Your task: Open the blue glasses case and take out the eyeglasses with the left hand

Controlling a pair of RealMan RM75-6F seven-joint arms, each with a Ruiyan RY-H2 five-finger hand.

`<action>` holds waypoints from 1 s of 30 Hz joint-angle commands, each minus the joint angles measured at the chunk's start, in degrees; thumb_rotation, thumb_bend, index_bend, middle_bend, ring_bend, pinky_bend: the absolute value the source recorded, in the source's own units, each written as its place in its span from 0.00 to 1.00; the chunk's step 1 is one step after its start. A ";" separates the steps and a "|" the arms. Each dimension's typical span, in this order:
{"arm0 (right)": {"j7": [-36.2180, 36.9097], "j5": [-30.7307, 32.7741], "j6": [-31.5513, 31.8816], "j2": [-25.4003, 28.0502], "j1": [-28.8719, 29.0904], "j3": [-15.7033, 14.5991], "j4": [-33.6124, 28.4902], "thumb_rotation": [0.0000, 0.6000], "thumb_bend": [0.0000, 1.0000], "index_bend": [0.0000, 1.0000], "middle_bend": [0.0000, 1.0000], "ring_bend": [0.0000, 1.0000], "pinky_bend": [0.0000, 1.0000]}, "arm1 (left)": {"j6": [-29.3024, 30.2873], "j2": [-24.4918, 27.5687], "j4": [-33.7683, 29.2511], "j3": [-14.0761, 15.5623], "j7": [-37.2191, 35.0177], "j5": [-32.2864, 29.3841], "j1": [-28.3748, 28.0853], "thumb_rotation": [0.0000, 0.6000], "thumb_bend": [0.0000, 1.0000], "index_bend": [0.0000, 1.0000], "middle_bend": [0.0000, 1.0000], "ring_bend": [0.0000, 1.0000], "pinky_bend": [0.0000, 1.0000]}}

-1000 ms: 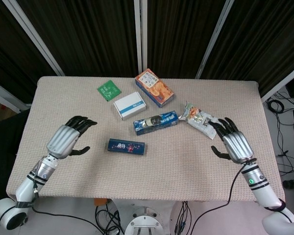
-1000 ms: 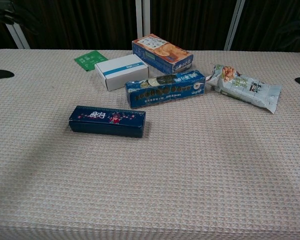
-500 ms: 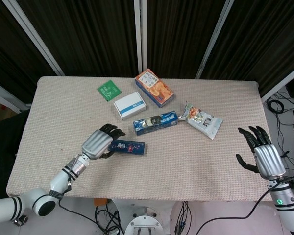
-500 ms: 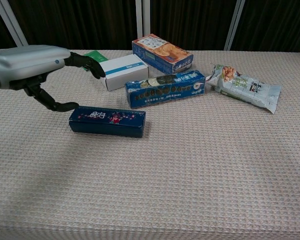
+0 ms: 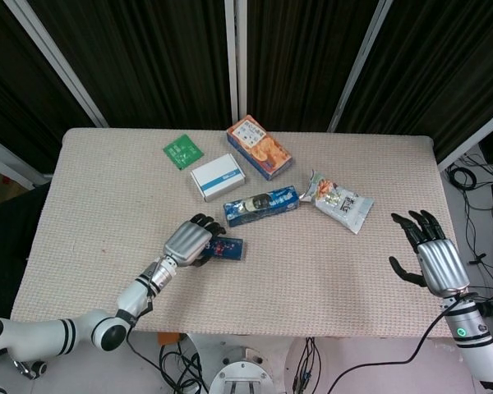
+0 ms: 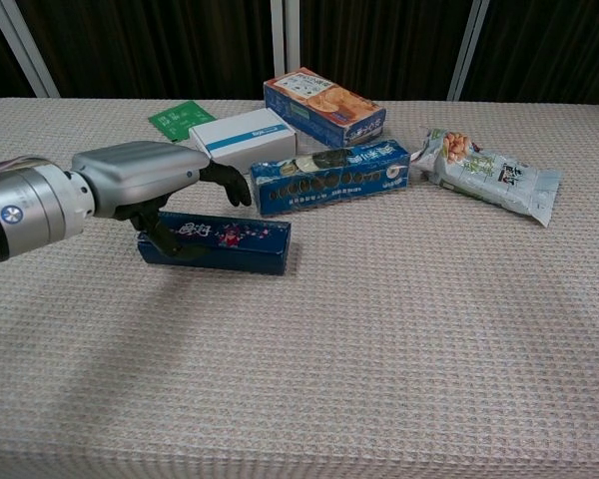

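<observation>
The dark blue glasses case lies closed and flat on the woven surface, nearer the front edge than the rest of the clutter. The robot's left hand sits over the case's left end, its dark fingers arched above the lid and the thumb low against the front face; whether they actually clasp the case cannot be told from either view. Just behind the case, a blue cookie box lies at a slant, with a white carton, an orange-printed snack box and a green packet farther back toward the rear edge. A silvery snack bag rests well to the right of the case. In front of the case and to its right, bare cloth runs to the front edge. The right hand hovers off the surface's right edge, well apart from the case, fingers spread and holding nothing.
</observation>
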 commanded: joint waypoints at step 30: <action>2.29 0.02 -0.05 -0.30 -1.08 -0.08 1.48 1.00 0.30 0.12 0.22 0.07 0.11 | -0.82 1.47 1.96 2.22 -0.94 -2.25 -2.41 1.00 0.51 0.39 0.48 0.31 0.20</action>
